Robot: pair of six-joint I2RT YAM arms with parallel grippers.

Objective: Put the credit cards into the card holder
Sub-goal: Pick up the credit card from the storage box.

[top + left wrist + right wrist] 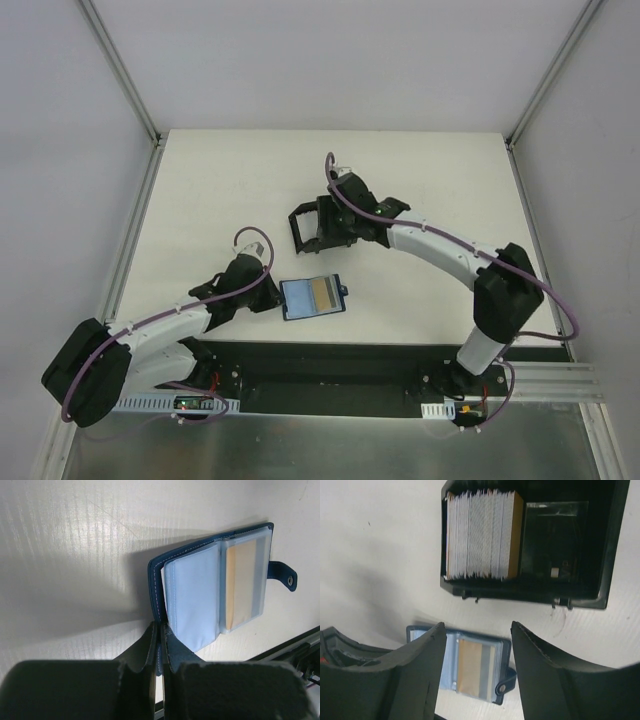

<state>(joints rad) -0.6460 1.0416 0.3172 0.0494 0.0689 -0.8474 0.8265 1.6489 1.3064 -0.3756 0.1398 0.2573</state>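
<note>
The card holder (313, 297), a dark blue wallet, lies open near the table's front edge, showing pale clear slots and a tan card in one slot (240, 587). My left gripper (272, 291) is shut on the wallet's left cover edge (156, 605); its fingers (172, 647) pinch the blue flap. The credit cards (480, 535) stand on edge as a thick white stack in the left part of a black box (612, 545). My right gripper (477, 630) is open and empty, above the black box.
The black box (296, 222) sits mid-table beneath the right wrist; its right part holds a clear insert (552, 535). The wallet's snap tab (286, 576) sticks out on its right side. A black rail (330, 360) runs along the table's front edge.
</note>
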